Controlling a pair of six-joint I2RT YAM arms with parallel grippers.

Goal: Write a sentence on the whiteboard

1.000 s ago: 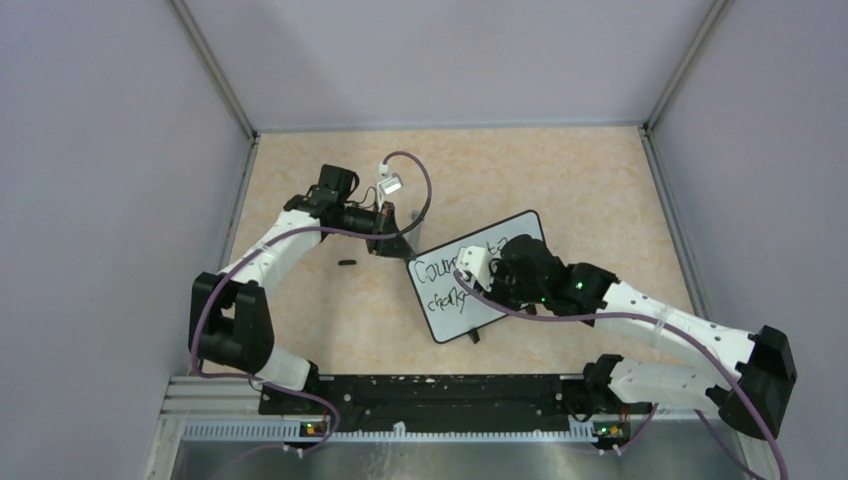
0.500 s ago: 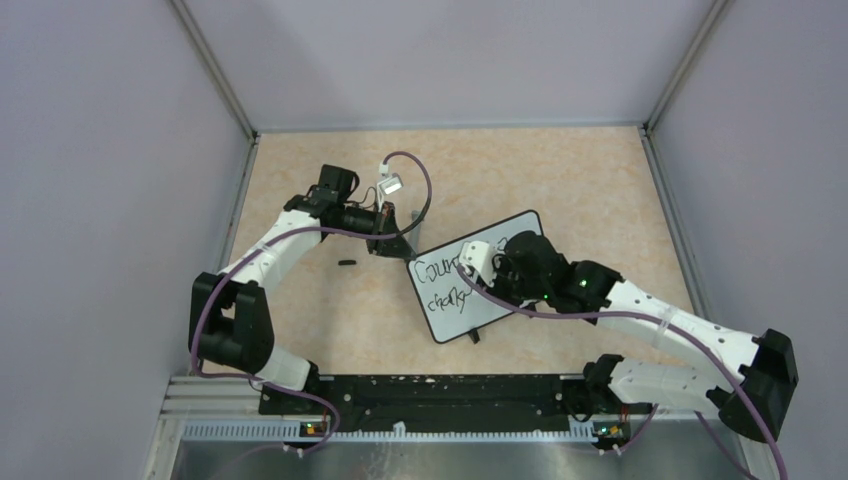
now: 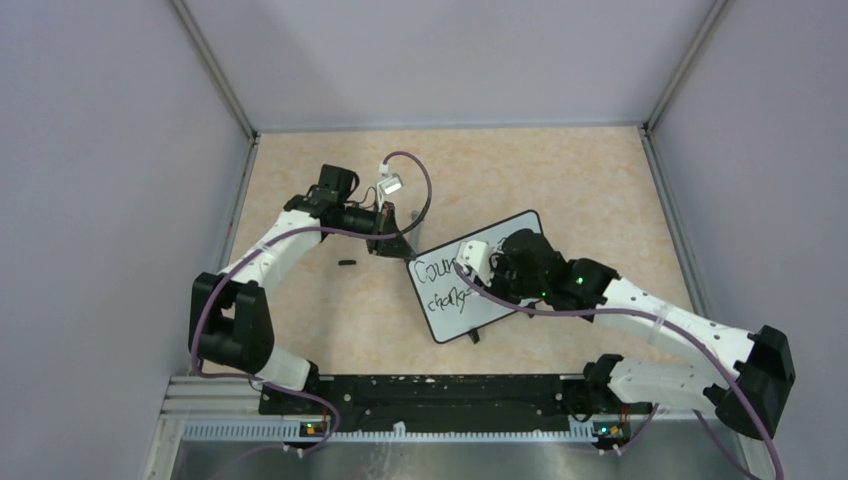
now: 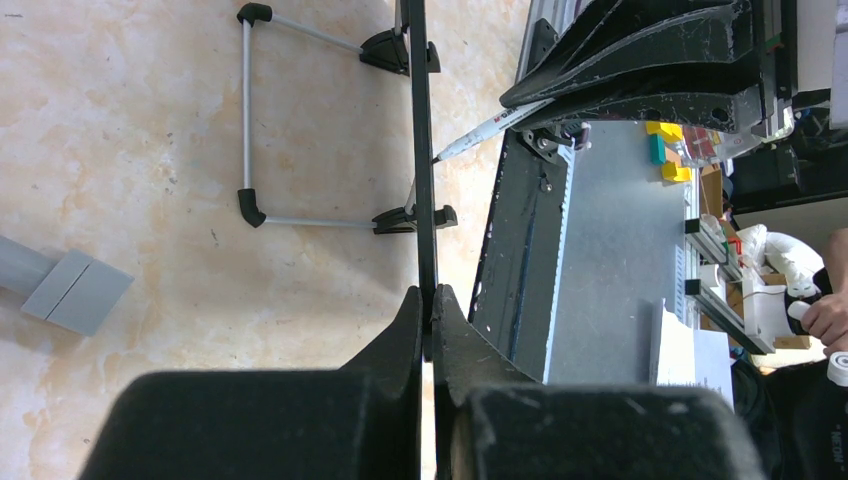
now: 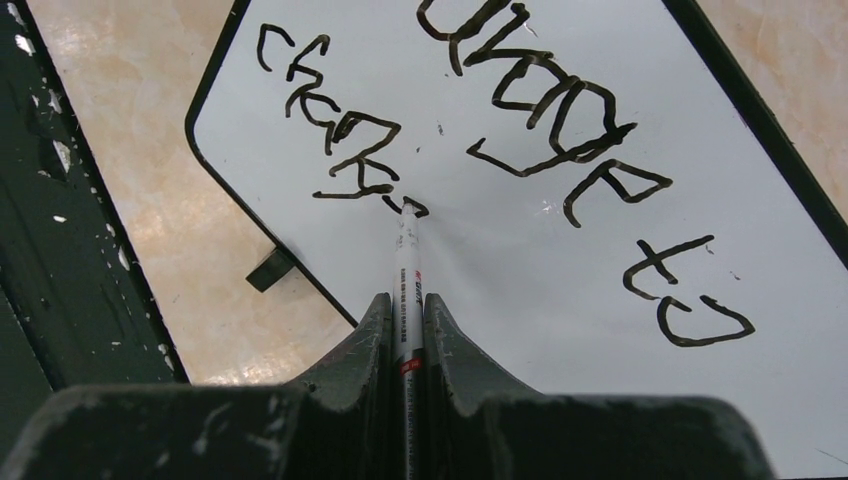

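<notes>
We note right arm nudged toward 12 o'clock, right jaws clamped on marker touching whiteboard, left jaws clamping its rim.

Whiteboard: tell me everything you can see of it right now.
The whiteboard is a flat white rectangle with rounded corners and a thin black rim, set askew mid-table. A grey wire stand with black caps juts from its back. Black handwriting reads "Courage to", with "chang" begun on the second line. The left gripper pinches its edge with shut fingers; the marker in the right gripper touches its face at the last letter.
</notes>
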